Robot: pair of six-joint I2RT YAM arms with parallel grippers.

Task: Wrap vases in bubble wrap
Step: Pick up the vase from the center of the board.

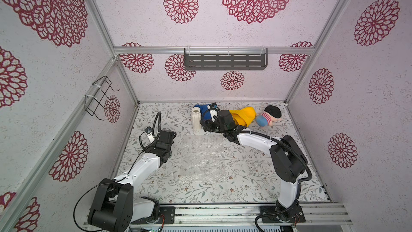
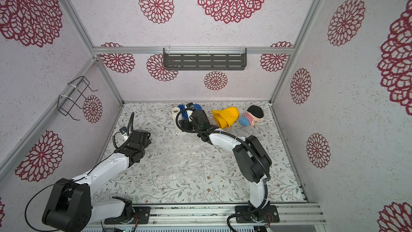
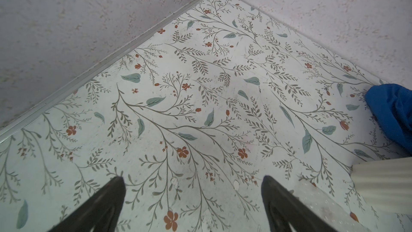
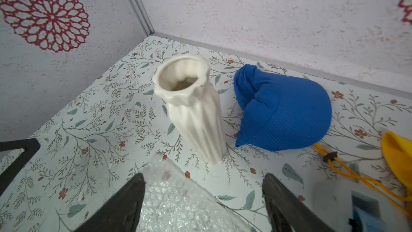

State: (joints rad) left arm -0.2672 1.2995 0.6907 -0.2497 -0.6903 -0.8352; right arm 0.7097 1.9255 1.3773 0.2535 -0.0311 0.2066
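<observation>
Right jaws spread just short of upright vase: best gripped mid-body, squarely, then laid on bubble wrap; left jaws spread, empty.

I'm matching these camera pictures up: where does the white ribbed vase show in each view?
Top view: the vase stands upright near the back wall, beyond the bubble wrap.
Top view: same spot, partly hidden by the right arm.
Left wrist: only a ribbed strip of it shows.
Right wrist: all of it, upright.
Shared landmark: the blue cap beside it, in all four.
</observation>
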